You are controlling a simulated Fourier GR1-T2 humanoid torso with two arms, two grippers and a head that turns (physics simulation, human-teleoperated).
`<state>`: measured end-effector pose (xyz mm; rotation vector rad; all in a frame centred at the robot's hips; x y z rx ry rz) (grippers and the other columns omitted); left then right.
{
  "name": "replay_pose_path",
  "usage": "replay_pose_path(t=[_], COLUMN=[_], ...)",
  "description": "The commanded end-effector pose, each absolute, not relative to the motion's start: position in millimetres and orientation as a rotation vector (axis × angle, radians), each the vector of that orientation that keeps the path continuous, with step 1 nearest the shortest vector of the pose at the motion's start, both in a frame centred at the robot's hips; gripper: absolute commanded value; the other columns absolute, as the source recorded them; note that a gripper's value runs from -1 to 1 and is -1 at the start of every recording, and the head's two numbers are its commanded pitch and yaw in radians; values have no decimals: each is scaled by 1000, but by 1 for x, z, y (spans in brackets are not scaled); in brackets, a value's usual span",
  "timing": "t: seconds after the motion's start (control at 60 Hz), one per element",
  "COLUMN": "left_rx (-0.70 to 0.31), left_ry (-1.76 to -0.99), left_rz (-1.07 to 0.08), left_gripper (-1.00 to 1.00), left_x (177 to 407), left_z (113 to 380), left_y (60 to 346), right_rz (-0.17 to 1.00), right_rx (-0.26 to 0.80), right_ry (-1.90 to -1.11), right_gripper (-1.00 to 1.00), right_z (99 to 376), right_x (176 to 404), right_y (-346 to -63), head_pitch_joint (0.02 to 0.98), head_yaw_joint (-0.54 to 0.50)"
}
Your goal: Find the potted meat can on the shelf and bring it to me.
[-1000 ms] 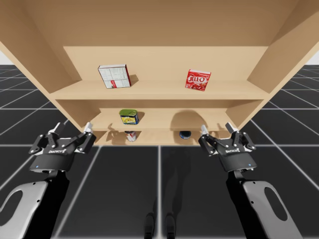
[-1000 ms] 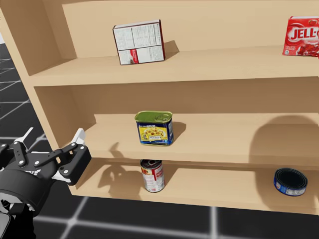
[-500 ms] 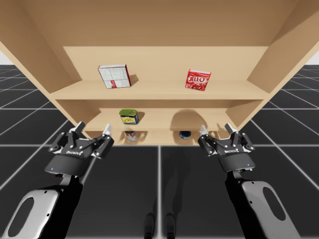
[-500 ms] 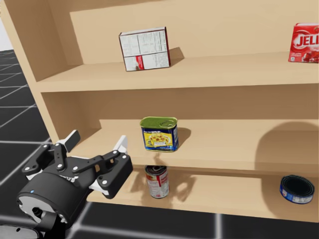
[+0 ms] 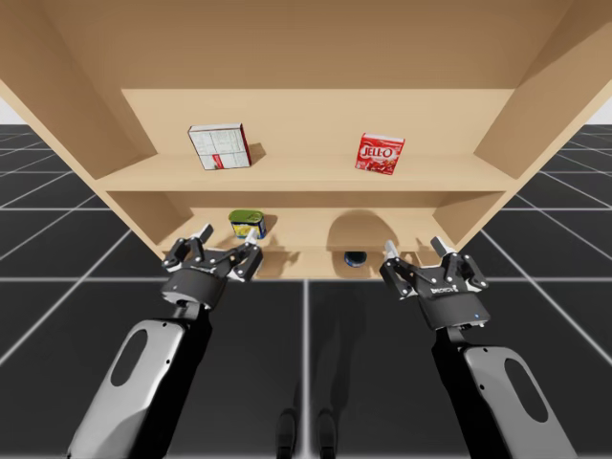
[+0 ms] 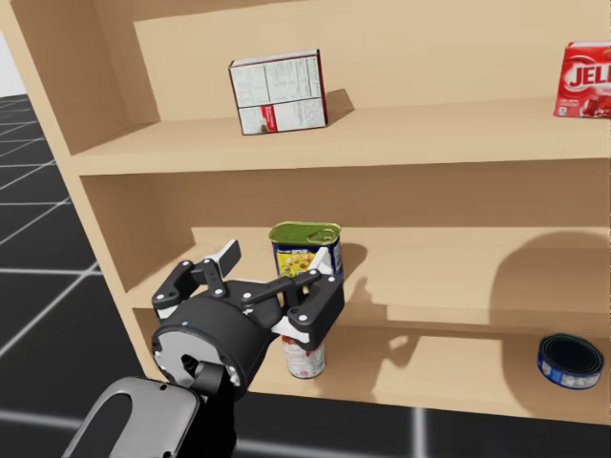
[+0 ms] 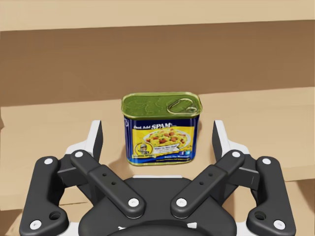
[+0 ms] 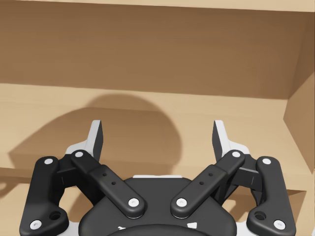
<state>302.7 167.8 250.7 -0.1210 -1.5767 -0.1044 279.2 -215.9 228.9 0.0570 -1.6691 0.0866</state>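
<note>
Potted meat can (image 7: 162, 129): rounded-rectangular metal tin, glossy green lid with pull ring, blue and yellow printed label. It stands upright on the middle board of the pale matte wooden shelf unit (image 6: 458, 134), in that board's left half. Left gripper (image 7: 158, 140): black jointed linkage, white fingertips, fingers spread wide at the middle board's front edge. The can is just ahead of it, lined up with the gap, and neither finger touches it. Right gripper (image 8: 158, 136): same build, also spread wide with nothing between the fingers, facing the right half of the middle board, where a round shadow falls on the wood. Top board: white printed cardboard box (image 6: 279, 92) toward the left end, tilted a little; red cardboard box (image 6: 587, 79) toward the right end. Bottom board: red and white cylindrical can (image 6: 304, 358) below the meat can, partly hidden behind the left gripper in the head view; flat round blue tin (image 6: 570, 360) a little right of the middle. Nothing stands between the left gripper and the meat can.
</note>
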Motion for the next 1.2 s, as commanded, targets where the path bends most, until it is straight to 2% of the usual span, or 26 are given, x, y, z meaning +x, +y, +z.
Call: replay_pose_path(t=[0.017, 0.183, 0.467, 0.75, 0.8, 0.817, 0.85, 0.983, 1.2], left_rx=[-117, -72, -25, -17, -15, -18, -20, -29, -54], left_ry=[-1552, -1550, -1505, -1489, -1493, -1496, -1497, -1509, -1536], left_rz=[-93, -86, -46, -20, -18, -17, -19, -38, -110], left_gripper=[-1000, -1000, -1000, -1000, -765, 22, 922, 960, 988], left_x=[323, 344, 381, 403, 404, 404, 403, 392, 354], left_z=[241, 234, 220, 210, 210, 210, 210, 217, 232], left_y=[154, 149, 144, 145, 145, 145, 145, 144, 147], right_rz=[86, 84, 79, 79, 78, 77, 77, 78, 77], right_rx=[54, 54, 53, 53, 52, 52, 52, 52, 45], right_ry=[-1669, -1667, -1665, -1664, -1664, -1664, -1664, -1665, -1666], right_gripper=[-1000, -1000, -1000, -1000, -1000, -1000, -1000, -1000, -1000], right_z=[229, 229, 230, 230, 230, 230, 230, 230, 230], right_x=[279, 279, 279, 279, 279, 279, 279, 279, 280], right_y=[-217, -217, -219, -219, -220, -220, -220, -220, -220], head_pitch_joint=[523, 527, 535, 536, 536, 536, 536, 533, 528], head_yaw_joint=[235, 234, 217, 206, 206, 206, 207, 207, 206])
